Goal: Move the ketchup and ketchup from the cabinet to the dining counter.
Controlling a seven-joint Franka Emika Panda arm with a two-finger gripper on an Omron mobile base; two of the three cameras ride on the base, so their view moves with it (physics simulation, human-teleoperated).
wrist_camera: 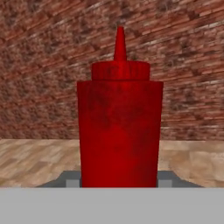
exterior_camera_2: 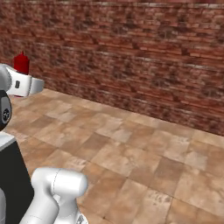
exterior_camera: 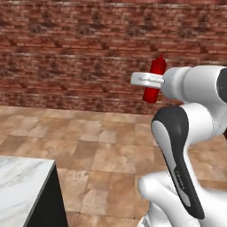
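Observation:
A bright red ketchup bottle (exterior_camera: 154, 80) with a tapered nozzle hangs upright in the air in front of the brick wall, with my gripper (exterior_camera: 152, 81) shut on the middle of its body. In the right base view the ketchup bottle (exterior_camera_2: 21, 62) rises above the gripper (exterior_camera_2: 21, 83) at the far left. Close up in the hand view, the ketchup bottle (wrist_camera: 119, 127) stands between the fingertips (wrist_camera: 72, 180), which press its sides around mid-height. The cabinet is out of view.
The corner of a white-grey veined marble top (exterior_camera: 17, 181) with a black side panel sits at the lower left; I cannot tell whether it is the dining counter. A brick wall (exterior_camera_2: 131, 57) runs behind, with a tan tiled floor (exterior_camera: 93, 146) below.

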